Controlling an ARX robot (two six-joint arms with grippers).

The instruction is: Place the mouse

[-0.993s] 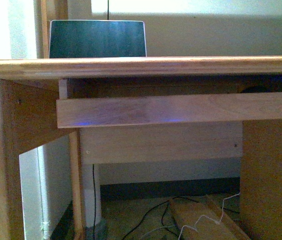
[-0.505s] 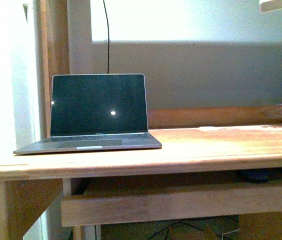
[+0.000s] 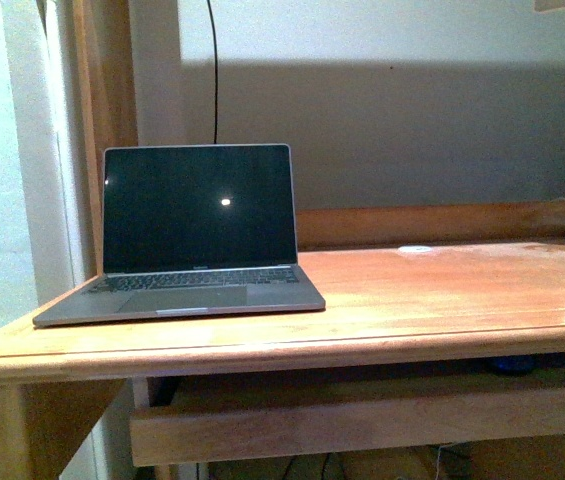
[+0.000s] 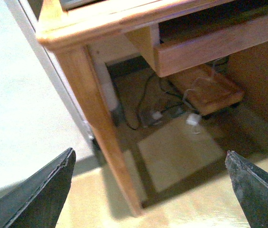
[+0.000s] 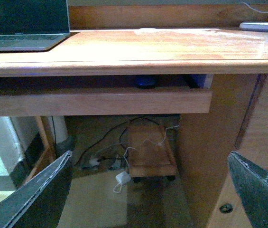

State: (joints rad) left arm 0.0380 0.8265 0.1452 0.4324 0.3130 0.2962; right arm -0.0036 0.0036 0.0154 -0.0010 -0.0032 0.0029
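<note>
The mouse [image 3: 514,364] is a small dark rounded shape lying in the shadowed slide-out shelf under the desk top, right of centre. It also shows in the right wrist view [image 5: 145,80], just behind the shelf's front board. My right gripper [image 5: 149,154] is open and empty, low in front of the desk and well short of the mouse. My left gripper [image 4: 149,154] is open and empty well above the floor by the desk's left front leg [image 4: 98,128]. Neither arm shows in the front view.
An open grey laptop [image 3: 197,225] stands on the wooden desk [image 3: 442,290] at the left. A small flat white disc [image 3: 415,249] lies mid-desk; a white lamp base [image 5: 262,26] is at the far right. Under the desk are a wheeled wooden board [image 5: 150,152] and cables.
The front view has risen from below the desk edge to above it. The desk top, laptop keyboard and white disc now show from higher up.
</note>
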